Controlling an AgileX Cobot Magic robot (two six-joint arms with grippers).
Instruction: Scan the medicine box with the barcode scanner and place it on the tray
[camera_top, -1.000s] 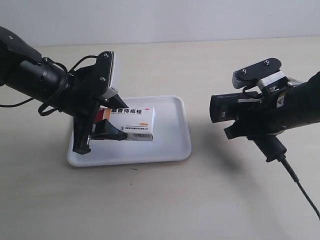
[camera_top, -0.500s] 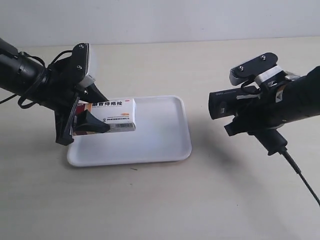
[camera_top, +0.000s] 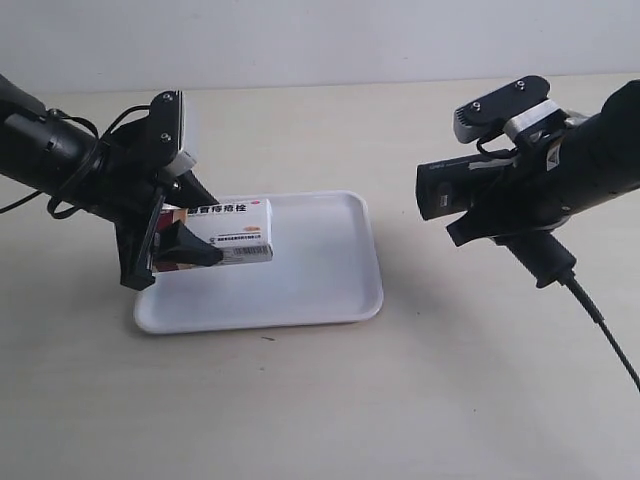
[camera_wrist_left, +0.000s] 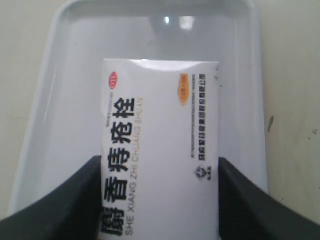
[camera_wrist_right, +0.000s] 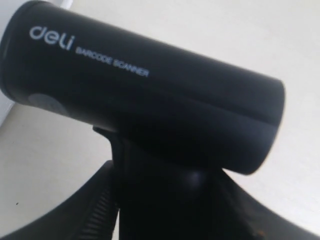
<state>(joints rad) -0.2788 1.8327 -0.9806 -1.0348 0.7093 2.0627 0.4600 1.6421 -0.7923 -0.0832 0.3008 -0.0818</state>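
Left end effector (camera_top: 170, 248), left of frame: fingers clamped on medicine box (camera_top: 228, 231), carton held above left part of tray (camera_top: 330, 290). Tray flat on tabletop (camera_top: 320, 400), centre-left. Right end effector (camera_top: 505, 225), right of frame: closed around handle of barcode scanner (camera_top: 470, 188), head pointing toward carton, well apart.

I see a big table (camera_top: 300, 410) under me. It is flat, smooth and pale tan, and it fills most of the exterior view. Behind it, along the far edge, stands a plain white wall (camera_top: 320, 35). One tiny dark speck (camera_top: 268, 338) lies on the table top near the middle. My left wrist view shows a strip of the same tan top with a small dark mark (camera_wrist_left: 270, 123) on it. My right wrist view shows more bare tan table.
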